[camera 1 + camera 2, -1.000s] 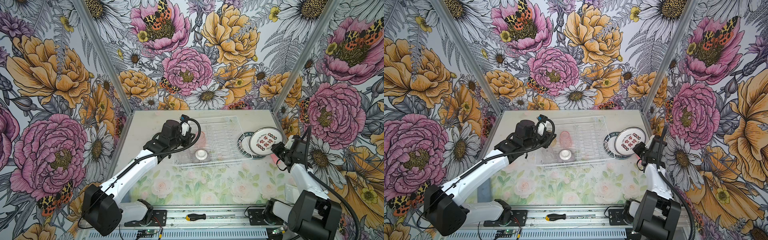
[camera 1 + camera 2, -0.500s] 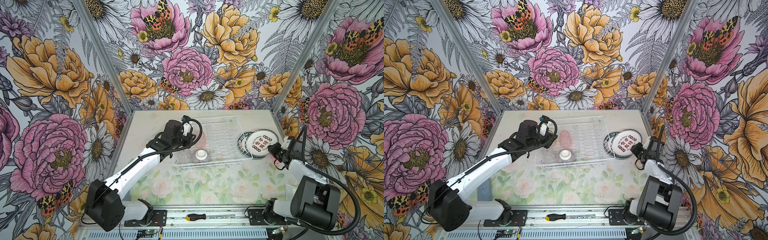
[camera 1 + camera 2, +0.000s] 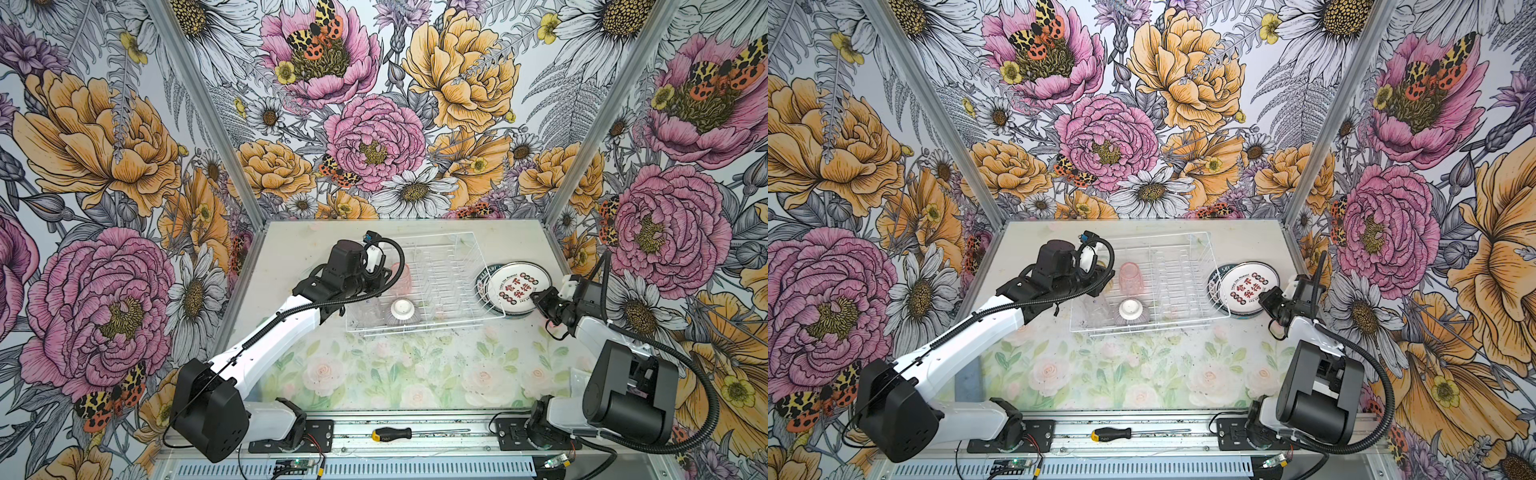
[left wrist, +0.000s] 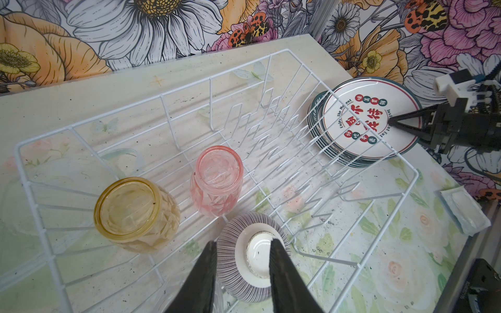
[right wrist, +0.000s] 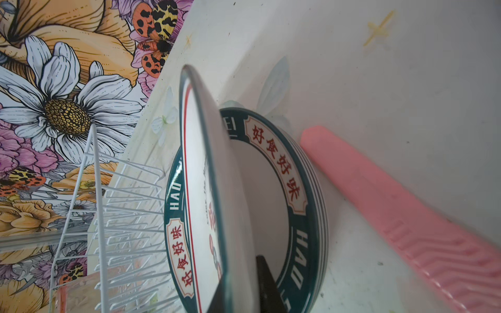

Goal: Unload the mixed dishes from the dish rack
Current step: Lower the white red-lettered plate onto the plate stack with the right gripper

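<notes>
Rack holds glasses and a bowl; we see the plates outside it.
Inside the dish rack (image 3: 436, 282): amber glass (image 4: 135, 214), pink glass (image 4: 217, 181), a faint clear glass (image 3: 1096, 309), and an upturned ribbed bowl (image 4: 254, 254). Left gripper (image 4: 244, 242) hangs over the bowl, fingers spread, empty. Plate stack (image 3: 484, 282) sits on the table (image 3: 291, 257) just beside the rack. The top plate (image 3: 515, 286) is tilted, its rim between the right gripper (image 3: 537, 297) jaws; we can't tell if they clamp.
</notes>
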